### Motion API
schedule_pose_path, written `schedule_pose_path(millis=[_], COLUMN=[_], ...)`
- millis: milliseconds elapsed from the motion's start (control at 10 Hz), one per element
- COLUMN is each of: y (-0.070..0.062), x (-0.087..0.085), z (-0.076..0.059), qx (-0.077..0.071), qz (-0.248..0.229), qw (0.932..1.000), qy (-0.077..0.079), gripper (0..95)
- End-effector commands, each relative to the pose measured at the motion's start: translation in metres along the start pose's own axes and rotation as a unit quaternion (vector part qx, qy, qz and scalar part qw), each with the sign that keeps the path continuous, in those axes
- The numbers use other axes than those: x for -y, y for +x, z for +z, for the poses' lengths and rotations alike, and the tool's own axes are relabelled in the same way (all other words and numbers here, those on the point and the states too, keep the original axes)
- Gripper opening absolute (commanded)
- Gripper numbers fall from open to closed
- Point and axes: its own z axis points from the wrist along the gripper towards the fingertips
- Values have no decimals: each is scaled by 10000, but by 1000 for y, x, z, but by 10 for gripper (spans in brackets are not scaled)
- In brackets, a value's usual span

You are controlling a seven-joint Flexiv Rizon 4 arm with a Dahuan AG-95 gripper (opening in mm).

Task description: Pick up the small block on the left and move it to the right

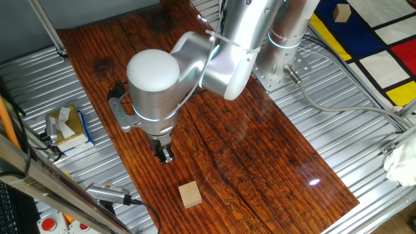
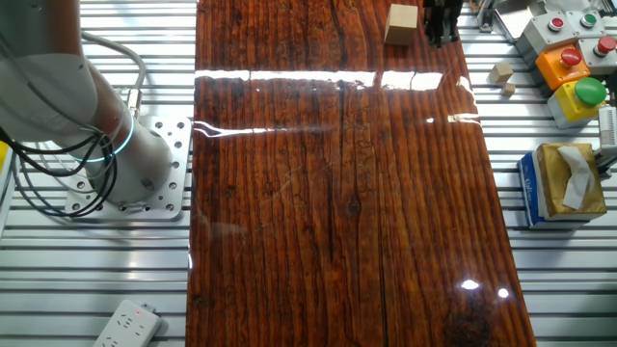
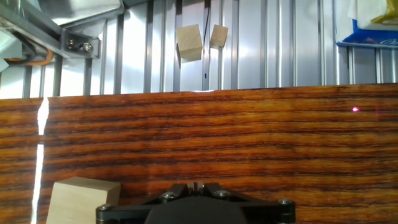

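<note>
The small block (image 1: 190,194) is a light-tan wooden cube lying on the dark wooden board (image 1: 260,162) near its front edge. It also shows in the other fixed view (image 2: 401,24) and at the bottom left of the hand view (image 3: 78,199). My gripper (image 1: 164,155) stands apart from the block, a short way behind and to its left in one fixed view, low over the board. In the other fixed view the gripper (image 2: 442,24) is just right of the block. In the hand view its fingertips (image 3: 198,185) are together with nothing between them.
Two more small wooden blocks (image 3: 188,42) (image 3: 218,35) lie on the ribbed metal table beyond the board's edge. A yellow-and-blue tissue box (image 2: 564,183) and button boxes (image 2: 576,72) stand off that side. The robot base (image 2: 125,164) is on the opposite side.
</note>
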Motion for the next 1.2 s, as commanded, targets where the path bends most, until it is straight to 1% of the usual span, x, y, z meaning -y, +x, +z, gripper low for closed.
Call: schedule_pose_path(millis=[100,400,1200], y=[1,1,1], x=[0,0,0], z=[-1,-1,-1], qx=[-3,6,-26], qz=[-49,-92,-282], qw=[10000,10000,9996], qy=[4,7,0], gripper=[0,0,0])
